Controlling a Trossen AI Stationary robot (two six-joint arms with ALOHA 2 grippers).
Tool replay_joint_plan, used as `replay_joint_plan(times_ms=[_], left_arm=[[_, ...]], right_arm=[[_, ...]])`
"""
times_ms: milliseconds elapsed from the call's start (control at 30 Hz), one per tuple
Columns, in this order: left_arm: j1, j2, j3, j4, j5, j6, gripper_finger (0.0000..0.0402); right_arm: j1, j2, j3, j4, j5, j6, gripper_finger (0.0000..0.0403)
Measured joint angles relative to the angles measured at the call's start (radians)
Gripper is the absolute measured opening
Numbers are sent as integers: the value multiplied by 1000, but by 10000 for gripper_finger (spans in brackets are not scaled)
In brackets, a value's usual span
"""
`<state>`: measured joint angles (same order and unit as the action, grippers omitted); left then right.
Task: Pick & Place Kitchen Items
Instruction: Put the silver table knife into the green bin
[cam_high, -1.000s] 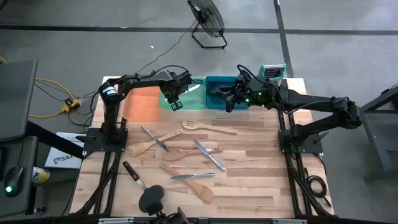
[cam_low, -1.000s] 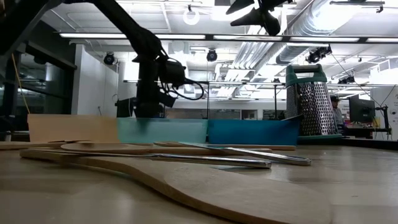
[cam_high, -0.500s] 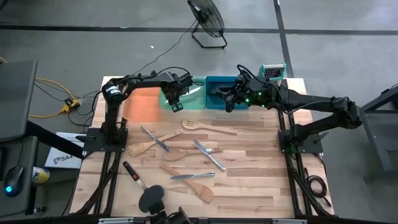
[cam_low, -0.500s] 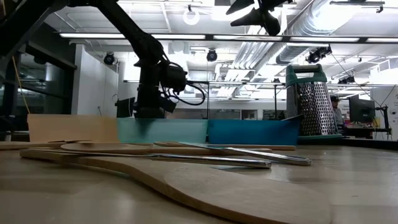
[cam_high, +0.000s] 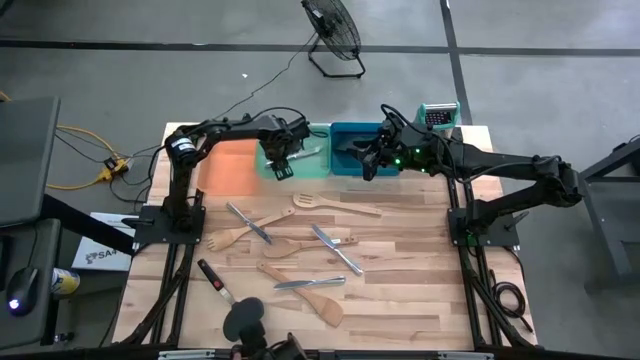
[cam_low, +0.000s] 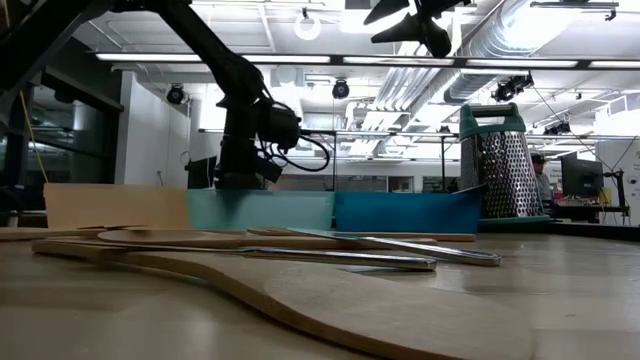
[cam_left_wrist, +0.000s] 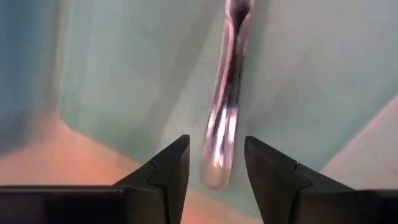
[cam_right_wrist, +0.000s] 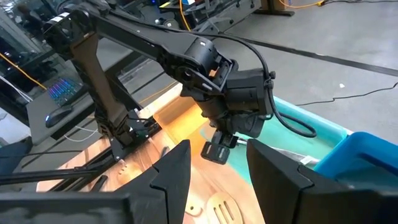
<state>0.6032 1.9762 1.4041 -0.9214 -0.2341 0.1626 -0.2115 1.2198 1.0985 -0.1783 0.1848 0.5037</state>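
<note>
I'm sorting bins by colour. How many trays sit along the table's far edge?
3: the orange tray at left, the green tray beside it under the left gripper, and the blue tray next, below the right gripper.

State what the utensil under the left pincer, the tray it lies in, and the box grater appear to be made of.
Utensil: likely polished metal; it is silver with mirror-like highlights along the handle.
Green tray: probably plastic; flat, even teal colour with a smooth matte surface.
Box grater: apparently steel; grey, shiny, perforated walls, with a teal top that looks like plastic.
</note>
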Motion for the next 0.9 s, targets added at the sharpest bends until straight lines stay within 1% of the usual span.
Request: replay_joint_plan(times_ms=[300,433,533,600,733,900], left_arm=[[-1,-1,156,-124,-11,16,152],[-1,-1,226,-168,-10,17,152],[-1,-12,263,-187,13,17,152],[-1,-39,268,-179,36,17,152],[-1,-112,268,-178,74,14,152],[-1,-233,268,-179,164,-17,152]], right_arm=[[0,0,0,0,-15,-2,149],[0,0,0,-8,-97,-75,149],[0,0,0,-6,-149,-80,149],[0,0,0,-6,-168,-77,149],[4,0,0,-7,-161,-55,149],[32,0,0,-8,-159,-30,149]])
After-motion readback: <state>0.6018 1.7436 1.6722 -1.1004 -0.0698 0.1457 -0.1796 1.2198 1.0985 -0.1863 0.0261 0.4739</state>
